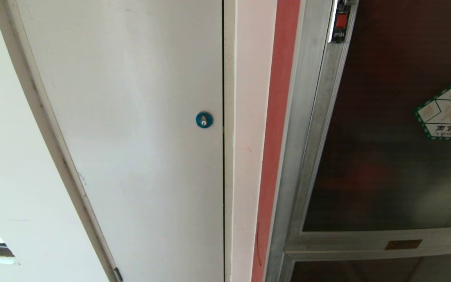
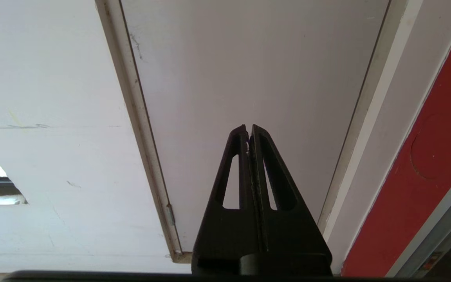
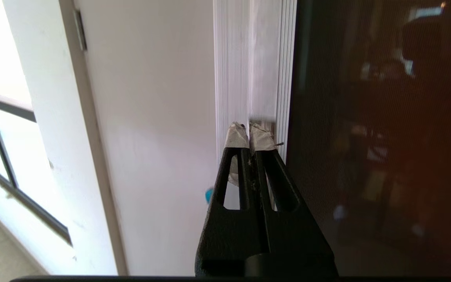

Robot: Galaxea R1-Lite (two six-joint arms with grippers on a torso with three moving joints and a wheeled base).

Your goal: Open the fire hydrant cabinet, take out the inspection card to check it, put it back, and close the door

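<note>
From the head camera I see the cabinet (image 1: pixel 307 129) on the right of the view, its silver metal frame running top to bottom. The door (image 1: pixel 386 156), dark tinted glass in that frame, sits shut in it. A green-bordered white sticker (image 1: pixel 448 111) with Chinese text is on the glass near the right edge. A small red-and-black latch (image 1: pixel 341 21) sits at the top of the door frame. Below the door, past a silver crossbar with a small brass plate (image 1: pixel 403 244), a second dark pane (image 1: pixel 366 270) begins. The card is not visible in any view.

Just left of the frame runs a red strip (image 1: pixel 276 137), then a white jamb (image 1: pixel 245 137). Left of that is a plain white panel (image 1: pixel 131 137) with a blue round lock (image 1: pixel 204 119) near its right edge.

Neither arm appears in the head view. In the right wrist view, the right end effector (image 3: pixel 249 131) is closed on nothing, its taped fingertips (image 3: pixel 236 137) pressed together. It points at the silver frame, just beside the edge of the dark glass; I cannot tell whether the tips touch the metal. The blue lock shows partly behind the fingers.

In the left wrist view, the left end effector (image 2: pixel 249 129) is closed and empty. It points at the white panel, well apart from the cabinet, with the red strip at the view's edge.
</note>
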